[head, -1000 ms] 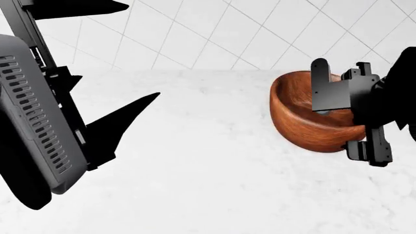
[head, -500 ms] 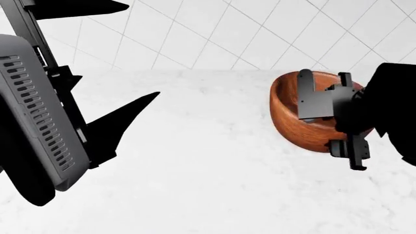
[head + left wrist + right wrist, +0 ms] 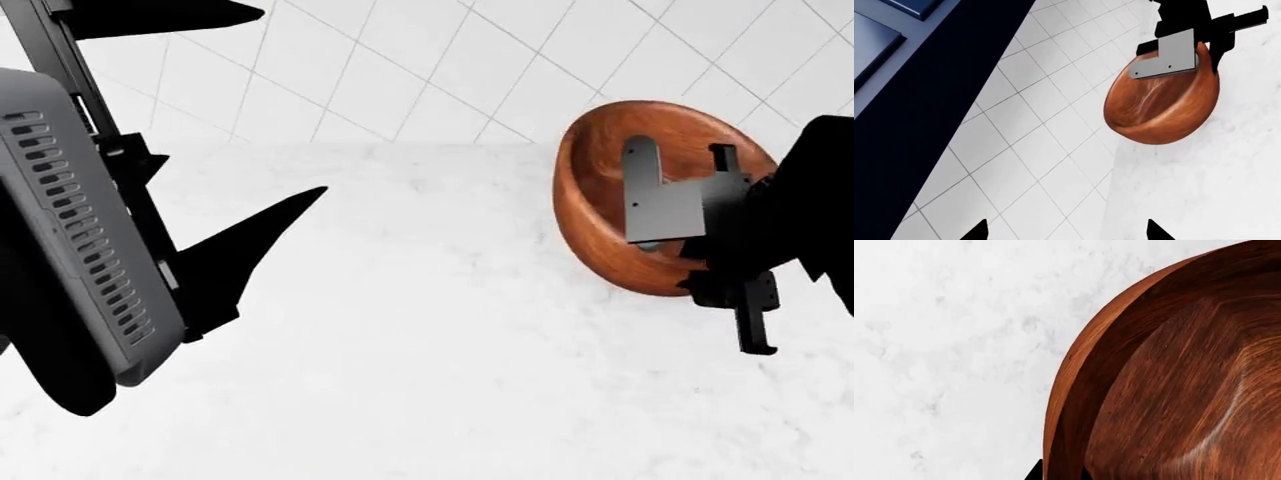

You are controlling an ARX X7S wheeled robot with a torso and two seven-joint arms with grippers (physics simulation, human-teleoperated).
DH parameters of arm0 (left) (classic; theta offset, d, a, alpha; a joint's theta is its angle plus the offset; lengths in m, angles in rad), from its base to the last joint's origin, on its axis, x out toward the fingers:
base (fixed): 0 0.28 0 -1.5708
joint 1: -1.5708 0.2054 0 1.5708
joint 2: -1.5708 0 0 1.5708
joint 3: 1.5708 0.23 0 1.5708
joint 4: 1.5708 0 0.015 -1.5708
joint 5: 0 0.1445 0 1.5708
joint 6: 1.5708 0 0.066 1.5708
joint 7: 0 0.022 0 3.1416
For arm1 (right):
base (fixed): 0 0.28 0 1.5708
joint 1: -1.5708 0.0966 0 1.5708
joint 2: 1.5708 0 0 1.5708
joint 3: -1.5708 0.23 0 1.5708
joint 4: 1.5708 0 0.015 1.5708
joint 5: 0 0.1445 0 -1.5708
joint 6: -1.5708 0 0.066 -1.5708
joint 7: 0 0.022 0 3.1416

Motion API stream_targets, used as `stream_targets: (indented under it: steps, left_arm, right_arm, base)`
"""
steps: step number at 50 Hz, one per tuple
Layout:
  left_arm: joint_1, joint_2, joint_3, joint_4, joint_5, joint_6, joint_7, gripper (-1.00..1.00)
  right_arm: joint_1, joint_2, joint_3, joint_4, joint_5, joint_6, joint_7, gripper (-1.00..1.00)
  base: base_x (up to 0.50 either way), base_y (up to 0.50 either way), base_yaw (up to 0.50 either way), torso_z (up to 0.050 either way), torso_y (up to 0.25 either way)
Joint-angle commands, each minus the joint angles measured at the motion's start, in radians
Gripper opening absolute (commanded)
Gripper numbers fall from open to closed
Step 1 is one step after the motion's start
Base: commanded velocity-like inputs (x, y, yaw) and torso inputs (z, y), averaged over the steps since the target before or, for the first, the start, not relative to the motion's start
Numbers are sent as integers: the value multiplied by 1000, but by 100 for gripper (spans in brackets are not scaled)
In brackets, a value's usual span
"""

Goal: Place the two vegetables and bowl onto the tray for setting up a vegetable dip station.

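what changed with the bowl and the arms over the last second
The right gripper, clamped on the rim of the bowl, has lifted and tipped it: the bowl now stands higher against the tiled wall, its opening turned more toward the head camera. It was not yet gripped a second ago. The left gripper has barely moved and holds nothing, hanging over the marble counter.

a white marble counter meets a white tiled wall behind it.

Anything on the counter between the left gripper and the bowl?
Nothing: in the head view only bare white marble counter lies between the left gripper and the bowl, which the right gripper grips by its rim.
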Motion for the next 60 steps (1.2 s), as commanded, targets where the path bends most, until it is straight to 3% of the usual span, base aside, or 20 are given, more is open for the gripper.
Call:
stream_targets:
  steps: [1, 4, 9, 14, 20, 27, 36, 60]
  left_arm:
    - [-10, 25, 20, -25, 31, 12, 16, 100]
    - [4, 37, 31, -36, 45, 29, 14, 100]
    - [23, 65, 51, -74, 74, 61, 15, 100]
    - [42, 80, 60, -100, 89, 86, 10, 100]
    - [51, 89, 70, -111, 103, 102, 13, 100]
    - [-15, 45, 84, -70, 119, 40, 68, 100]
    - [-126, -22, 12, 48, 29, -74, 91, 100]
    - [-74, -51, -30, 61, -2, -33, 42, 100]
  right_arm:
    - [182, 57, -32, -158, -11, 101, -207, -100]
    - [248, 41, -49, -231, 10, 250, -289, -100]
    - [287, -41, 142, -269, 161, 485, -321, -100]
    - [370, -87, 183, -279, 210, 533, -382, -100]
    - [538, -105, 88, -299, 311, 458, -443, -100]
    - [545, -121, 148, -427, 341, 552, -449, -100]
    - [545, -120, 263, -588, 428, 694, -450, -100]
    - [545, -100, 306, -612, 492, 618, -449, -100]
  base:
    - [0, 0, 0, 0, 0]
    - [0, 0, 0, 0, 0]
    - [0, 0, 0, 0, 0]
    - [0, 0, 0, 0, 0]
    - [0, 12, 0, 0, 0]
    - [0, 92, 0, 0, 0]
    - [0, 131, 0, 0, 0]
    - [1, 498, 0, 0, 0]
